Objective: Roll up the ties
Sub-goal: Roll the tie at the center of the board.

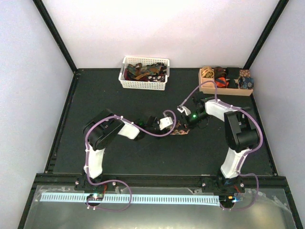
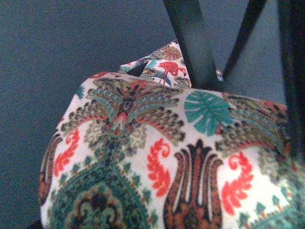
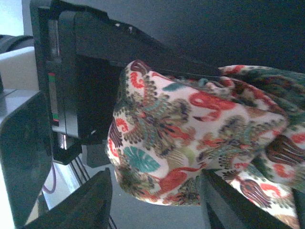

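Floral fabric, your tie [image 1: 180, 130] lies bunched at the middle of the table [image 1: 119, 160], its roll seemingly unfinished. Your right gripper [image 3: 150, 205] has fingers parted around it; the left gripper's are parted too. More ties [image 1: 143, 71] wait in the far-edge basket [image 1: 143, 86].

The tie [image 1: 181, 130] is lying mid-way between the left gripper [image 1: 173, 127] and the right gripper [image 1: 187, 125]. The basket [image 1: 143, 86] is sitting behind-left of it, and the compartment box [image 1: 224, 89] is sitting behind-right.
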You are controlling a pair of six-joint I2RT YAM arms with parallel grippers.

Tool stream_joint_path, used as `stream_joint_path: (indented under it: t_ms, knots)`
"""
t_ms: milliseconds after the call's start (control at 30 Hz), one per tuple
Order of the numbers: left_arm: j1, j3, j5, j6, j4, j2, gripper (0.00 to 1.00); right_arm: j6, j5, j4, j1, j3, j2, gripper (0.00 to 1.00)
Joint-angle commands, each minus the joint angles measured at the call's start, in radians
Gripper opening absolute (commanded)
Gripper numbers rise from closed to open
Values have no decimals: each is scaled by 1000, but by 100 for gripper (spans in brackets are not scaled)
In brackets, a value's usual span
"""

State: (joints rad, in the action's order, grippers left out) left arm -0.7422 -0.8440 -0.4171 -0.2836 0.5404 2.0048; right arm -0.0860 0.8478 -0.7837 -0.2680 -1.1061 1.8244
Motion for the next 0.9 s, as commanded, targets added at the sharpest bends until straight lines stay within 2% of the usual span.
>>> stream_joint_path:
  t_ms: [0, 67, 133, 167, 233, 267, 300, 367, 467, 867]
  knots:
    - [-20, 11, 66, -32, -184, 34, 45, 53, -18, 30, -27, -6, 26, 51]
    - [-21, 11, 63, -33, -184, 34, 46, 54, -92, 23, -27, -16, 46, 41]
    - [-22, 12, 61, -31, -183, 32, 46, 65, -125, 38, -16, -4, 48, 19]
    - [-22, 13, 59, -32, -183, 30, 47, 69, -135, 43, -12, 6, 46, 12]
    - [-22, 17, 55, -40, -182, 27, 47, 62, -141, 32, 4, 11, 49, 9]
    - [-23, 18, 54, -47, -181, 25, 47, 53, -138, 17, 14, 4, 58, 13]
    - [-22, 20, 54, -50, -180, 24, 47, 38, -129, -3, 21, -6, 65, 26]
    - [-23, 17, 51, -52, -184, 25, 47, 21, -103, -24, 28, -21, 63, 44]
    - [-25, 21, 49, -49, -183, 25, 47, 53, -66, 11, 27, -15, 22, 57]
    - [-28, 13, 54, -52, -189, 30, 47, 113, -17, 40, -3, -62, 54, 55]
